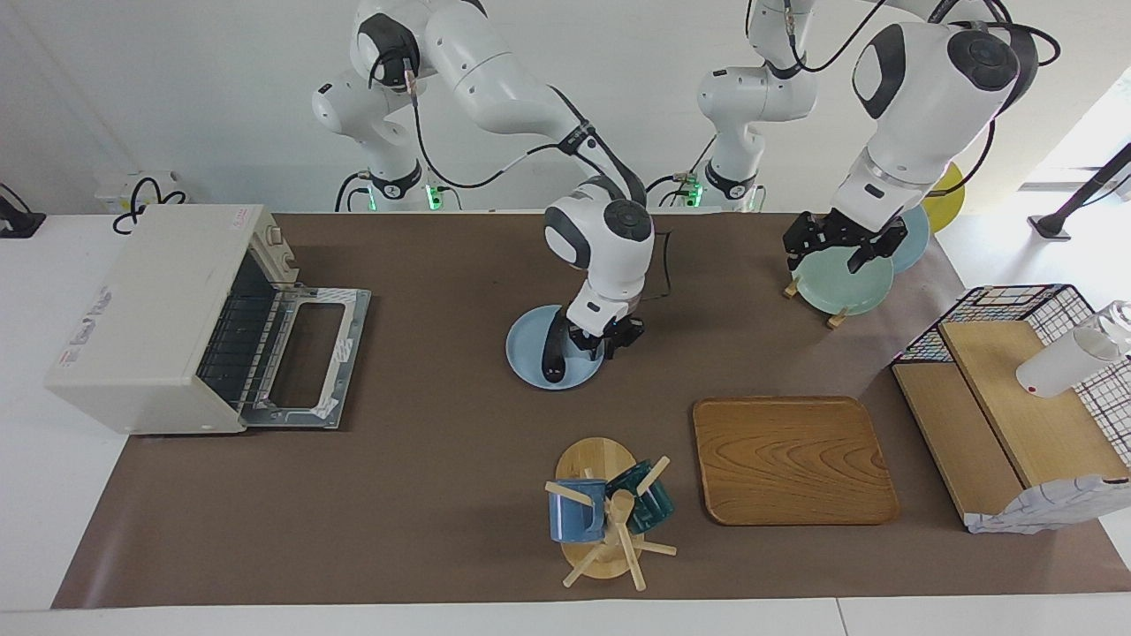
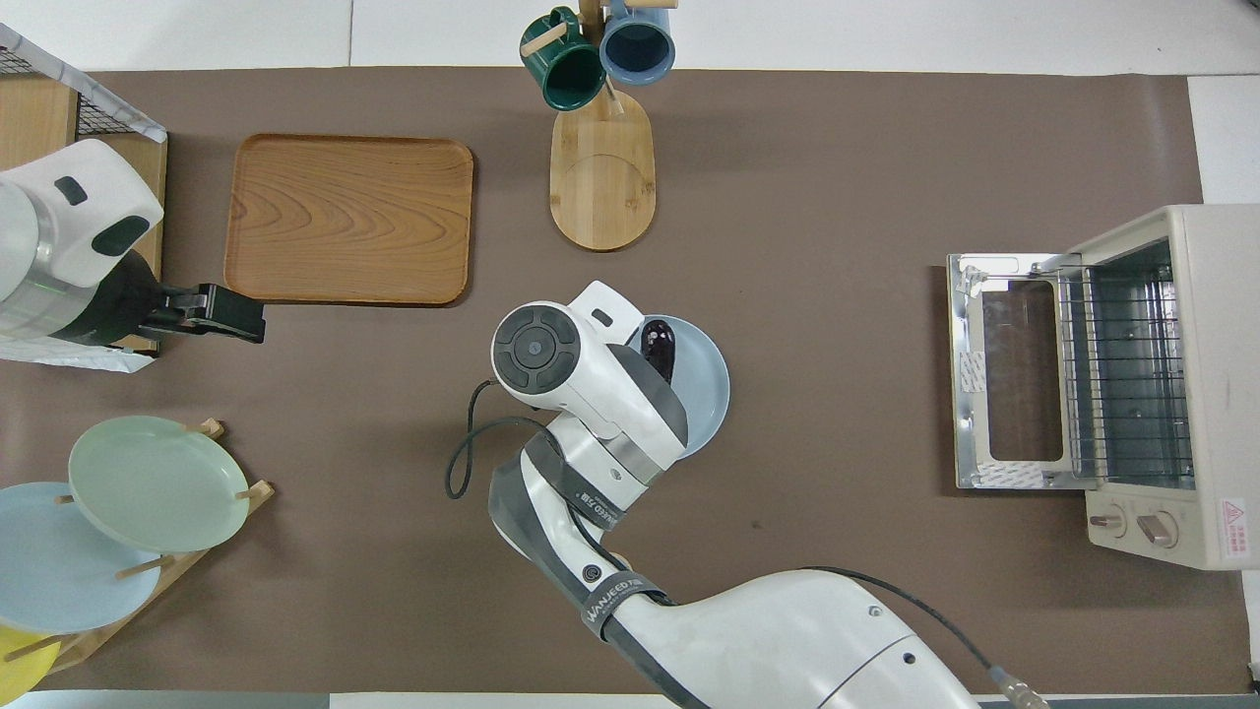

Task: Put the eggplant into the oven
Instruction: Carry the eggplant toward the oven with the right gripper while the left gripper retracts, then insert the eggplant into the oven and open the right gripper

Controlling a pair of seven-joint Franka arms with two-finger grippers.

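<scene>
White arms, black joints, cables

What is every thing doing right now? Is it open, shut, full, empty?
oven: door down, open, rack bare.
eggplant: lying on the blue plate.
right gripper: down at the blue plate's rim; grip unclear.
left gripper: jaws open, waiting near the plate rack.
wooden tray: empty.
mugs: hanging on the mug stand.

Robotics laboratory arranged as a mock kitchen: two fixed arm bases at frame top, bare white wall, brown-covered table carrying toaster oven and plate rack.
</scene>
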